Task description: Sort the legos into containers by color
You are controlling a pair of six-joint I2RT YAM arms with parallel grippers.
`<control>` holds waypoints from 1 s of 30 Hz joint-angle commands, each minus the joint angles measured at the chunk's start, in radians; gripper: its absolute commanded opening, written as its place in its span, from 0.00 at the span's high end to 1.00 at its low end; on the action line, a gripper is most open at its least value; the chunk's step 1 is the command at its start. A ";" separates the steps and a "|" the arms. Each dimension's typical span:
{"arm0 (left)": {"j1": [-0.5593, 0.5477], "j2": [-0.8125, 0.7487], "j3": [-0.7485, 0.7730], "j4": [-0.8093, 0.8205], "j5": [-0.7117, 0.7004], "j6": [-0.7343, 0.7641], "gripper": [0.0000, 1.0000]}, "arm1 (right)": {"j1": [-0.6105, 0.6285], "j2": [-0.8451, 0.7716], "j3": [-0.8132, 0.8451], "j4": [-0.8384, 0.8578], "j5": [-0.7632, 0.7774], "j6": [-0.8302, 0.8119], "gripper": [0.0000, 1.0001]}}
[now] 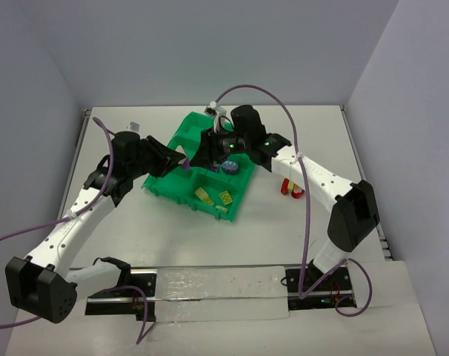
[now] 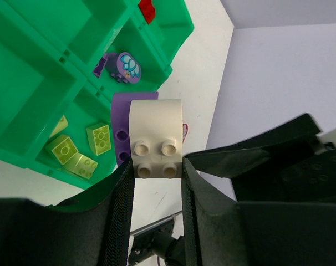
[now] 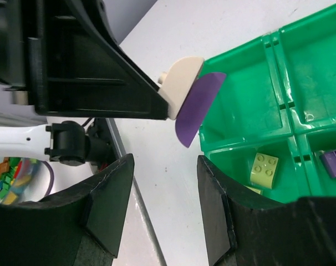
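The left tool (image 2: 157, 166) is clamping a cream-and-purple brick (image 2: 155, 130), holding it above the edge of the green tray (image 1: 184, 133) by the yellow bricks (image 2: 79, 152). The right tool (image 3: 165, 160) is hanging spread and empty just beside it. Separation seems to be in hand: the next move is calling for closing the right tool on the purple part and pulling it off the cream one. Only the overhead view is showing red bricks (image 1: 291, 188) lying on the tabletop (image 1: 269, 237)

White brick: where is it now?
Left wrist view, centre: the white brick is pinched in the left gripper's fingers at the green tray's edge, beside the yellow bricks.
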 commanded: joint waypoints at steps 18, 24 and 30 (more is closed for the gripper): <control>0.002 -0.020 0.067 -0.020 -0.004 -0.013 1.00 | 0.062 0.079 0.015 0.171 0.093 0.034 0.54; 0.002 -0.026 0.068 -0.024 -0.013 -0.013 1.00 | 0.064 0.091 0.011 0.176 0.082 0.039 0.56; 0.002 -0.026 0.070 -0.024 -0.014 -0.012 1.00 | 0.069 0.106 0.009 0.182 0.080 0.045 0.65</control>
